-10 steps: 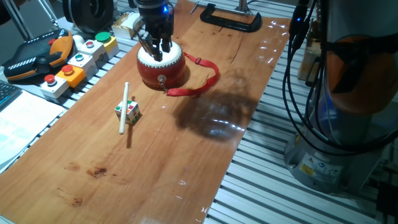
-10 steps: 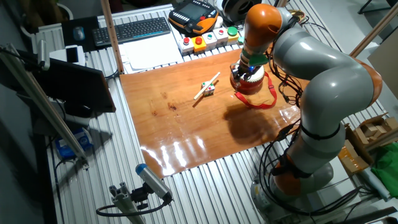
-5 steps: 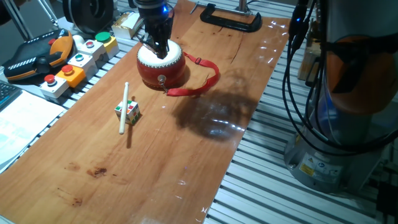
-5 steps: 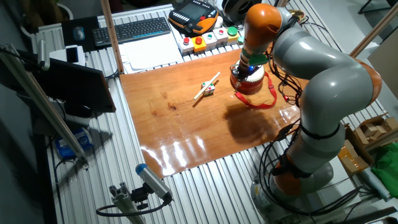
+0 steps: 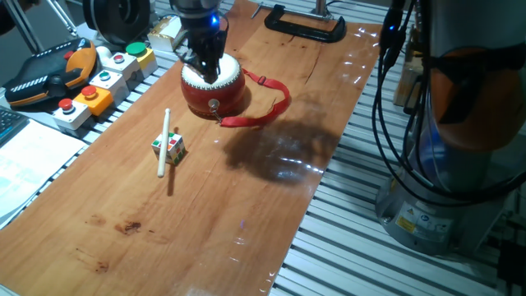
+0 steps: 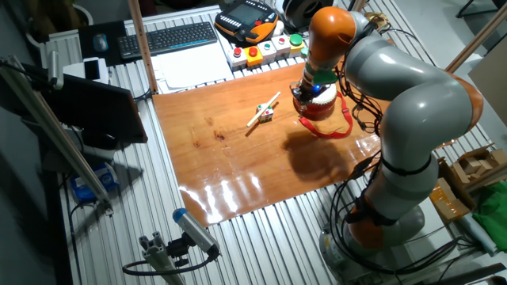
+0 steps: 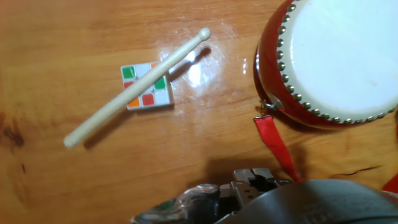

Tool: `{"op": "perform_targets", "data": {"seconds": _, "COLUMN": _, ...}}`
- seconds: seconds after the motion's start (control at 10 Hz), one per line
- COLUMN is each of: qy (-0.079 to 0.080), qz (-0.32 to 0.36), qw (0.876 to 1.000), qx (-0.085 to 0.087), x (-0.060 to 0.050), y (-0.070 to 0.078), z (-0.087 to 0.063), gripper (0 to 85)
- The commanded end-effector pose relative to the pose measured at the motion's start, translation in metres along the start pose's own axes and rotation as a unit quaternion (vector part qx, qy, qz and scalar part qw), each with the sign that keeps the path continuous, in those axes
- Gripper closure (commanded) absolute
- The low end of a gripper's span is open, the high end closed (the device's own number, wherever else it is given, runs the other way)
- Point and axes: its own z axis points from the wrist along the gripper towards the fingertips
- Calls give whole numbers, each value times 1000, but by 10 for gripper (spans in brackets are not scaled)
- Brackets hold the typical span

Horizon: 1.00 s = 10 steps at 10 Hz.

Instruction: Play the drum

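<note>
Our gripper [image 5: 205,67], fingers together and empty, hovers clear of the drum [image 5: 213,87]; we aren't touching its skin, drumstick [image 5: 163,141] at eight o'clock.

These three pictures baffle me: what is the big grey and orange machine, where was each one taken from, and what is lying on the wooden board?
The machine is a robot arm. Its end effector, a two-finger claw, is in the air, higher than the white skin of a small red drum and holds nothing that I can see. Two pictures come from fixed cameras on different sides of the table. The third comes from a camera on the arm's hand, looking down. On the wooden board lie the drum with its red strap, a multicoloured cube and a wooden drumstick resting across the cube.
</note>
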Motion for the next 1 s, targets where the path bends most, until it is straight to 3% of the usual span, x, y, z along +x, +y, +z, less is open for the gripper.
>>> {"op": "perform_targets", "data": {"seconds": 0.0, "qy": -2, "qz": 25, "qw": 1000, "qx": -5, "x": -2, "y": 3, "z": 5, "gripper": 843}}
{"op": "perform_targets", "data": {"seconds": 0.3, "qy": -7, "qz": 87, "qw": 996, "qx": -7, "x": -6, "y": 10, "z": 16, "gripper": 843}}
{"op": "perform_targets", "data": {"seconds": 0.9, "qy": -14, "qz": 177, "qw": 984, "qx": 5, "x": -8, "y": 22, "z": 25, "gripper": 843}}
